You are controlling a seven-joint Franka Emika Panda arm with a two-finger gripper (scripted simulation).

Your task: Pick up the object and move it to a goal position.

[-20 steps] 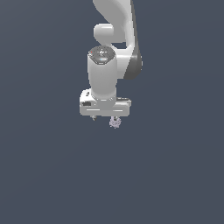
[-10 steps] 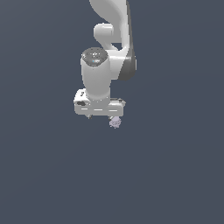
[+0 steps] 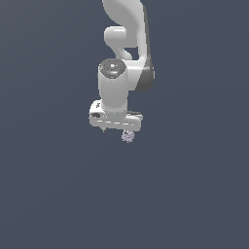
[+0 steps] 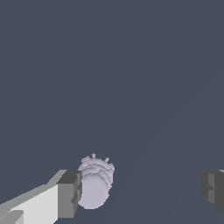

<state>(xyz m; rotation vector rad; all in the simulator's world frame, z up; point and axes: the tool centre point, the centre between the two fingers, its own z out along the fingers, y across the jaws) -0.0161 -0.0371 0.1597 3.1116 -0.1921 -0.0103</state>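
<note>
While the lump point(image 4: 95, 183) sits between the two fingers, it is right beside one finger point(image 4: 70, 194), maybe touching it, and far from the other finger point(image 4: 213, 188). The gripper point(image 4: 141, 191) is wide open and holds nothing. In the exterior view the lump point(image 3: 128, 137) peeks out just under the hand, near one end of it.

I think the step now is getting ready to grab. Next, the fingers need to come together on the lump, and the hand could slide a bit so the lump sits in the middle first.

The lump looks a little longer than wide. Its bumpy end points away from the hand, and its smooth round end faces the wrist camera.
</note>
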